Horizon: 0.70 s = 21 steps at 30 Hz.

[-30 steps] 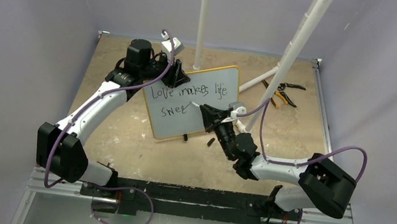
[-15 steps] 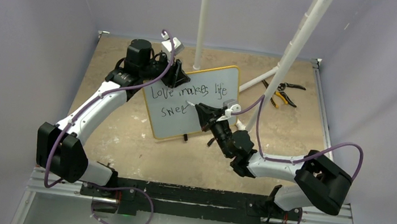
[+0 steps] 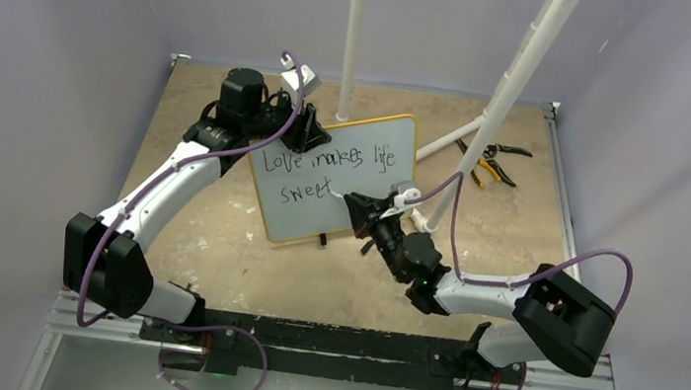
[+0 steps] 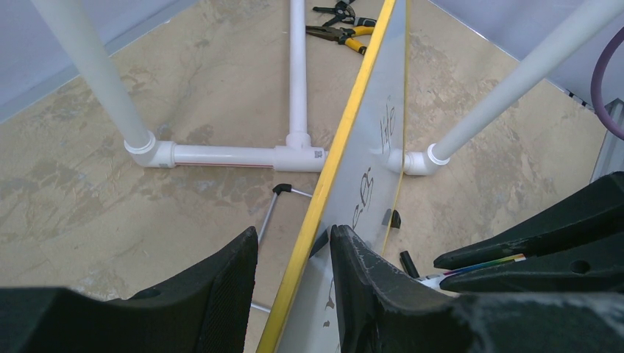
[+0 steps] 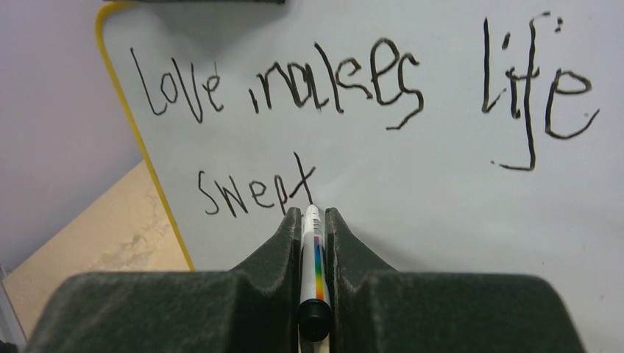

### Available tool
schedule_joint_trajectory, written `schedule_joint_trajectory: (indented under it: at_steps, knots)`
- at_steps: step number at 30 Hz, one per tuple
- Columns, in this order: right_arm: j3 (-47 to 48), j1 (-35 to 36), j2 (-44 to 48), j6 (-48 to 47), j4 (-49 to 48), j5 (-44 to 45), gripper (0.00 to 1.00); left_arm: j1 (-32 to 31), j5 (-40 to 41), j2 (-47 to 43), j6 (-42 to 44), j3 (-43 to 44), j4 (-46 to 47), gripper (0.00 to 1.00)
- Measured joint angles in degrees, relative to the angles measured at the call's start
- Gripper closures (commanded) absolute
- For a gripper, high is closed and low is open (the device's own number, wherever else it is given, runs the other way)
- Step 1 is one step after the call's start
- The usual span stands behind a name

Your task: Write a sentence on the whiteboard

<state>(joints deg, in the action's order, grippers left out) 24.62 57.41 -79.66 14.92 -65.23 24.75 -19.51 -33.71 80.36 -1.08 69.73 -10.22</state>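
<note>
The whiteboard (image 3: 319, 220) with its yellow frame stands tilted at mid-table and reads "love makes life sweet". My left gripper (image 3: 305, 130) is shut on its top-left edge; in the left wrist view the left gripper (image 4: 293, 234) has one finger on the written face of the whiteboard (image 4: 368, 147) and the other behind the frame. My right gripper (image 3: 353, 199) is shut on a white marker (image 5: 313, 250) with a rainbow stripe. In the right wrist view the right gripper (image 5: 313, 213) holds the marker's tip at the foot of the last "t" on the whiteboard (image 5: 441, 220).
A white pipe frame rises behind the board: one upright pipe (image 3: 351, 37) and one slanted pipe (image 3: 526, 68), joined on the table (image 4: 235, 156). Yellow-handled pliers (image 3: 490, 163) lie at the back right. A small black cap (image 3: 367, 248) lies below the board.
The right gripper swung left, then back right and down with the marker. The second line has gained a "t" and now reads "sweet". The left arm has not moved.
</note>
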Motion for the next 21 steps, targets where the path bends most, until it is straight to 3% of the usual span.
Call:
schedule_joint_trajectory:
  at_steps: [21]
  knots:
    - [-2.3,0.0,4.3,2.7,4.8,2.8,1.00,0.0,0.0,0.0,0.0,0.0,0.0,0.92]
